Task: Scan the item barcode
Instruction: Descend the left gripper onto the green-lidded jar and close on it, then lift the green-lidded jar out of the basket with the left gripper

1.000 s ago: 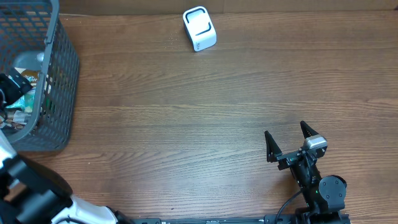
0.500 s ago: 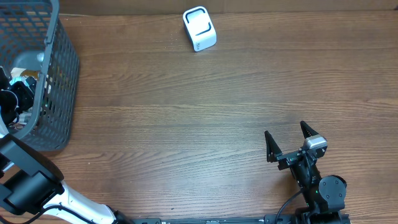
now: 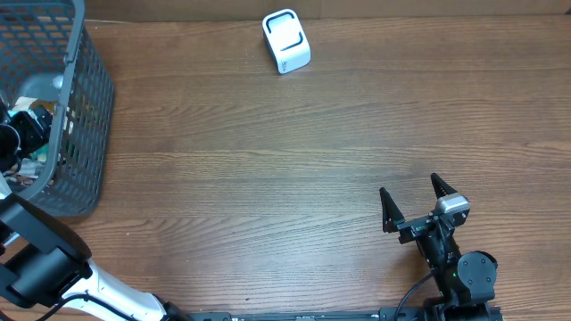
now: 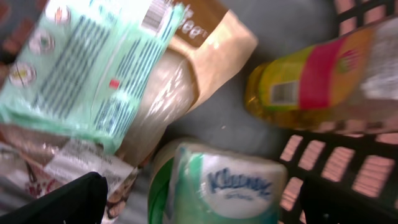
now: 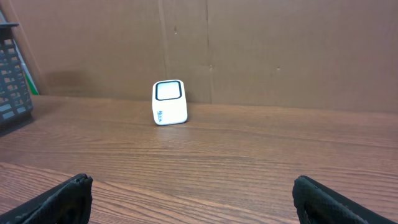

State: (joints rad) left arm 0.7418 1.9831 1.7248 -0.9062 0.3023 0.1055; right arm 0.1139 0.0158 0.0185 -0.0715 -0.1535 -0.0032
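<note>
Overhead, a grey mesh basket (image 3: pixel 76 116) stands at the left edge of the wooden table (image 3: pixel 268 178), and a white scanner (image 3: pixel 286 41) sits near the far edge, well apart from the basket. The left arm reaches down into the basket, where the goods for scanning lie in a loose heap. Seen from the left wrist, the left gripper (image 4: pixel 202 190) hangs released, its two dark fingers (image 4: pixel 68 202) spread to either side of a tissue pack (image 4: pixel 224 183) without touching it. Beyond the tissue pack lie a green packet (image 4: pixel 87 68) with a barcode at its upper end, a brown bag (image 4: pixel 214 46) partly tucked under that packet, and a bottle (image 4: pixel 323 74) on its side with a red and yellow label, resting against the basket wall. This view is blurred, so finer print cannot be read. The right gripper (image 3: pixel 412 203) rests over the near right part of the table, jaws wide apart and holding nothing. From the right wrist the scanner faces the camera with its dark window upright, in front of a cardboard wall (image 5: pixel 261 50), and a corner of the basket shows at the left margin.
</note>
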